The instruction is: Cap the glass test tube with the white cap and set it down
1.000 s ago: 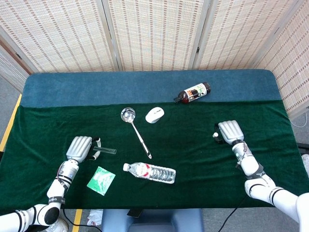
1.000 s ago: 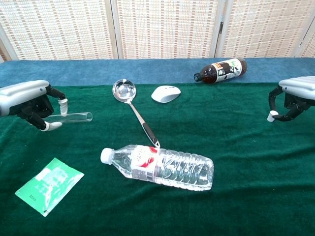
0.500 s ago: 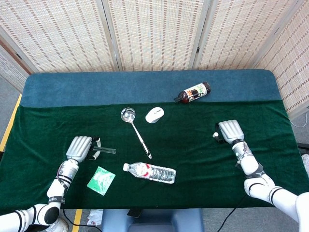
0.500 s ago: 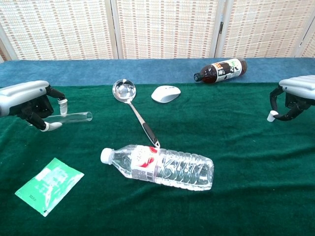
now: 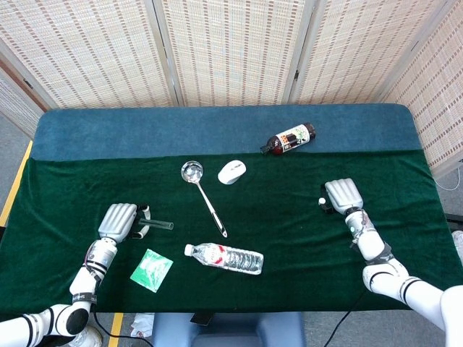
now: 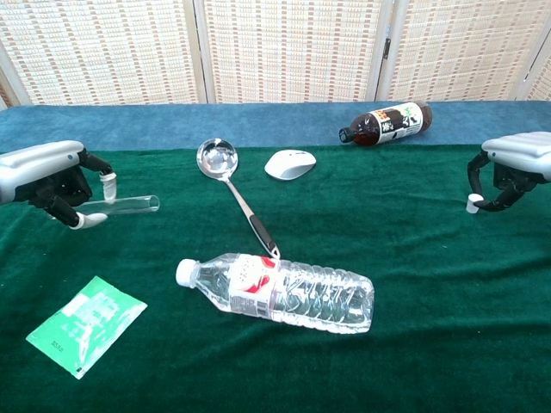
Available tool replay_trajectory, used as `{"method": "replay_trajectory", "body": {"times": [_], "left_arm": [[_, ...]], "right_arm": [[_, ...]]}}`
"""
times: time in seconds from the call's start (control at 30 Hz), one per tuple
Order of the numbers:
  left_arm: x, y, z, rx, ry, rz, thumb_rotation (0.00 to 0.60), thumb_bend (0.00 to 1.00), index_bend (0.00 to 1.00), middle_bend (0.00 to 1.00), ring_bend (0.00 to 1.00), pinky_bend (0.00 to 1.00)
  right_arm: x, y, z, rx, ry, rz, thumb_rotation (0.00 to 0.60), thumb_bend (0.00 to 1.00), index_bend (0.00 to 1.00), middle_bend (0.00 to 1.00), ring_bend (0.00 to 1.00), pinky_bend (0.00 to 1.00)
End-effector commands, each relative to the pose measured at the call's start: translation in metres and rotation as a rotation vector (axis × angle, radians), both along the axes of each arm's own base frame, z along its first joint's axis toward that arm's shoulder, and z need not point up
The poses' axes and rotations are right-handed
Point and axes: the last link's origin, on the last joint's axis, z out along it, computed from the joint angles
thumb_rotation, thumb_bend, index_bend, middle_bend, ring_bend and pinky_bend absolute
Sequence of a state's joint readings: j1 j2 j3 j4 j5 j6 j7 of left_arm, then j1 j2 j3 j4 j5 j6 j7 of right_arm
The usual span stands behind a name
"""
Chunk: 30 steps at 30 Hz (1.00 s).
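Glass test tube [image 6: 129,205] lies level in the left hand [image 6: 47,182], fingers clamped on its closed end, open mouth aimed toward the right; white cap [image 6: 473,204] sits pinched in the right hand [image 6: 508,168], well apart across the green cloth [image 6: 413,258].

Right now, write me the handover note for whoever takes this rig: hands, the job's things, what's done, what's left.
Left robot hand: holds the clear glass test tube roughly level, open mouth pointing toward the table's middle, at the left of the green cloth.
Right robot hand: pinches the small white cap at its fingertips, far right.
Done: both pieces gripped.
Left: bring the hands together, seat the cap on the tube's mouth, set the tube down. The clear plastic water bottle and steel ladle lie between the hands.
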State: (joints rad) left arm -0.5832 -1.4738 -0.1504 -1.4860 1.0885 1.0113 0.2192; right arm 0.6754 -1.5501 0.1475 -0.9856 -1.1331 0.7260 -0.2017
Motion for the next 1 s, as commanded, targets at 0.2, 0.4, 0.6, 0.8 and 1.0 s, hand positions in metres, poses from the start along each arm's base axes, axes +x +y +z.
{"method": "replay_trajectory", "body": {"times": [0.2, 0.4, 0.6, 0.8, 1.0], "left_arm": [[0.008, 0.003, 0.005, -0.006, -0.064, -0.007, 0.600, 0.45, 0.68, 0.97, 0.97, 0.90], [0.024, 0.004, 0.005, -0.041, -0.171, -0.008, 0.600, 0.46, 0.68, 0.97, 0.97, 0.90], [0.043, 0.003, 0.000, -0.091, -0.288, -0.005, 0.600, 0.47, 0.68, 0.97, 0.97, 0.90], [0.058, 0.001, -0.007, -0.144, -0.382, 0.003, 0.600, 0.47, 0.68, 0.97, 0.97, 0.90], [0.072, -0.001, -0.009, -0.202, -0.467, 0.016, 0.600, 0.48, 0.68, 0.97, 0.97, 0.90]], "right_arm": [[0.022, 0.010, 0.027, -0.035, -0.096, 0.053, 0.519, 0.60, 0.64, 1.00, 1.00, 1.00], [0.067, 0.030, 0.052, -0.044, -0.254, 0.159, 0.521, 0.62, 0.66, 1.00, 1.00, 1.00], [0.120, 0.052, 0.066, -0.002, -0.437, 0.288, 0.519, 0.64, 0.68, 1.00, 1.00, 1.00], [0.160, 0.064, 0.067, 0.060, -0.555, 0.365, 0.518, 0.64, 0.69, 1.00, 1.00, 1.00], [0.191, 0.070, 0.066, 0.112, -0.606, 0.425, 0.520, 0.64, 0.69, 1.00, 1.00, 1.00]]}}
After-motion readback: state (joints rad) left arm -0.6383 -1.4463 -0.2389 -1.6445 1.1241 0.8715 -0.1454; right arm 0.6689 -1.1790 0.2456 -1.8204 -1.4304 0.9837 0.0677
